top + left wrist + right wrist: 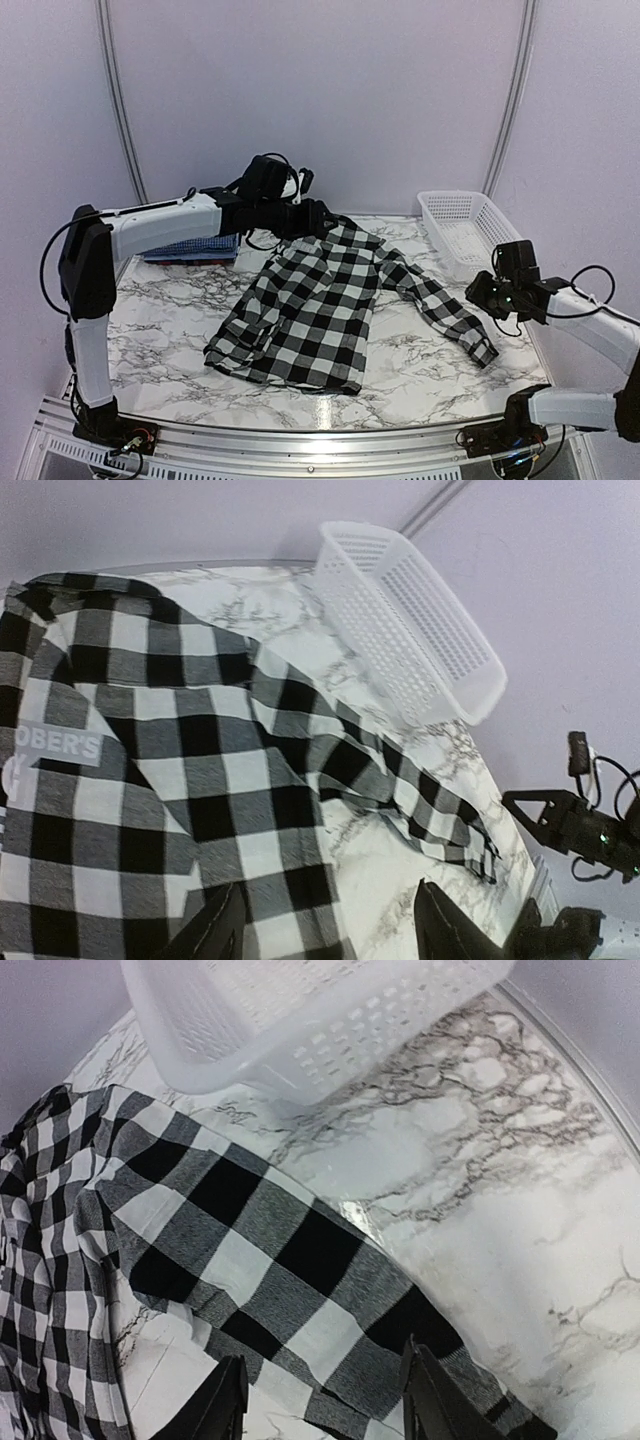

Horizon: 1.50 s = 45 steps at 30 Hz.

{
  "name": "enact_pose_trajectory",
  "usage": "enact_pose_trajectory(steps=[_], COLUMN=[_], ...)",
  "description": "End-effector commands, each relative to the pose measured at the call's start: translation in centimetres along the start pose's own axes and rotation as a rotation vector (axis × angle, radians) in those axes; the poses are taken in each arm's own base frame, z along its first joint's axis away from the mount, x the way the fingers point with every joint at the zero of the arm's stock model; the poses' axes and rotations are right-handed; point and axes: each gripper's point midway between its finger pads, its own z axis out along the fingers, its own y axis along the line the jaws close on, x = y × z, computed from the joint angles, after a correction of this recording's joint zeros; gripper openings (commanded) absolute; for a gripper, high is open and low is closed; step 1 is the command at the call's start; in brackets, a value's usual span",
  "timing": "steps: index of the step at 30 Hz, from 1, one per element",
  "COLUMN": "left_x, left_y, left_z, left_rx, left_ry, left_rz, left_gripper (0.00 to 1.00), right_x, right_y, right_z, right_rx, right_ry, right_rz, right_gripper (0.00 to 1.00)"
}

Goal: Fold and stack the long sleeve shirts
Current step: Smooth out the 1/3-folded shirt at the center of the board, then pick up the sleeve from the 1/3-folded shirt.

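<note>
1. Right wrist view: right end effector (320, 1400) open, empty, above the sleeve (300, 1260).
2. Checked shirt (310, 310) spread on the desk (420, 350); soft, light, limp, probably best pinched at a fabric edge.
3. Left end effector (325, 920) open near the collar (90, 585).

**Marble Table (180, 310) in Pale Booth**

The grey-veined table stood between pale lilac walls (320, 90) under soft, even light. Two grey poles (118, 100) rose against the back wall; a metal rail (300, 432) edged the table's near side.

checked shirt sleeve (285, 1260) near white basket (300, 1040)
</note>
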Motion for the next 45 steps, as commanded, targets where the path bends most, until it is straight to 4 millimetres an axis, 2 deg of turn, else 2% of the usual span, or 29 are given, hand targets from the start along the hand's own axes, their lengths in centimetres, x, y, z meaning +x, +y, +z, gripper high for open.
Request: enact_pose_trajectory(steps=[1, 5, 8, 12, 16, 22, 28, 45], left_x=[6.4, 10.0, 11.8, 13.1, 14.0, 15.1, 15.8, 16.8], left_y=[-0.8, -2.9, -4.6, -6.1, -6.2, -6.2, -6.1, -7.8], left_z=[-0.4, -1.6, -2.5, -3.5, -4.3, -5.1, -5.7, -6.1], left_rx=[-0.055, -0.039, -0.015, -0.003, -0.018, -0.032, -0.043, -0.082], left_ry=[0.108, 0.156, 0.18, 0.195, 0.204, 0.209, 0.227, 0.228], left_rz=[0.064, 0.091, 0.109, 0.14, 0.156, 0.155, 0.162, 0.213], left_gripper=[0.59, 0.59, 0.59, 0.59, 0.59, 0.59, 0.59, 0.59], right_x=[2.1, 3.3, 4.1, 5.0, 5.9, 7.1, 8.6, 9.8], right_y=[-3.0, -4.0, -4.5, -4.6, -4.4, -4.1, -4.0, -4.3], right_z=[-1.2, -2.1, -2.4, -2.7, -2.9, -2.1, -0.5, 0.3], right_rx=[0.076, 0.078, 0.087, 0.087, 0.062, -0.002, 0.018, 0.025], right_ry=[0.012, 0.019, 0.033, 0.068, 0.104, 0.12, 0.192, 0.23], right_rz=[0.185, 0.268, 0.301, 0.326, 0.351, 0.382, 0.389, 0.364], right_gripper=[0.5, 0.52, 0.53, 0.56, 0.56, 0.5, 0.42, 0.41])
